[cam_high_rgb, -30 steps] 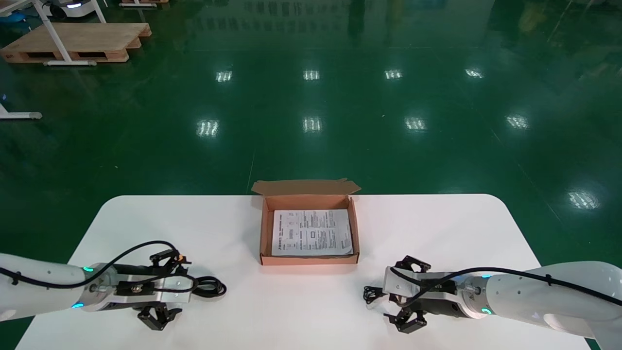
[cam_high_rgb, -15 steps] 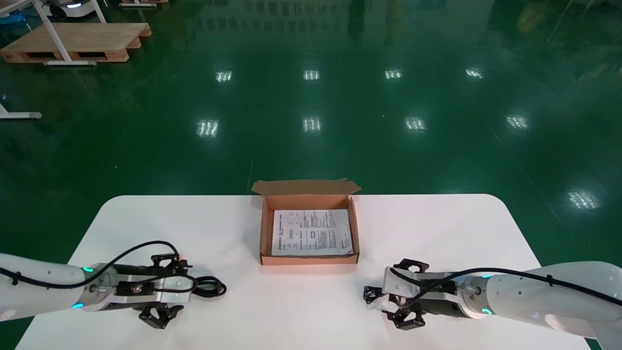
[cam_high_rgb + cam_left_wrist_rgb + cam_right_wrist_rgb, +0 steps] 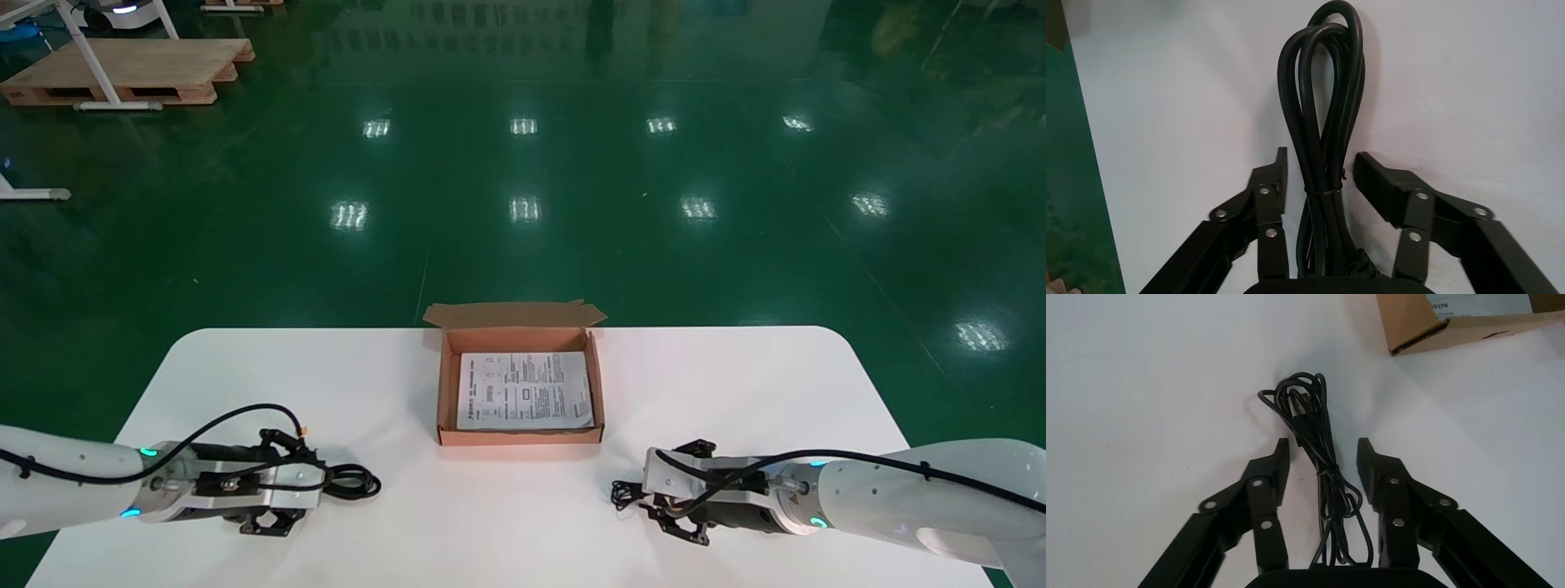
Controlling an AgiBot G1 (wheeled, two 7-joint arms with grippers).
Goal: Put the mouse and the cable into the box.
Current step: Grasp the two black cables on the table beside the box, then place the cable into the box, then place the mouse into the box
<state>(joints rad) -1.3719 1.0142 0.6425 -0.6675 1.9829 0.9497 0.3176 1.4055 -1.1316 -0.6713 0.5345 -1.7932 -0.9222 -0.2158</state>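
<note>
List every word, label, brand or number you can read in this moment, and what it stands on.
Printed sheet in the cardboard box: dense text and diagrams, too small to read.
Cardboard box: no print visible.
Thick cable between the fingers of the open left pincer, thin cable between those of the open right pincer: no lettering visible.
Nothing else is legible.
</note>
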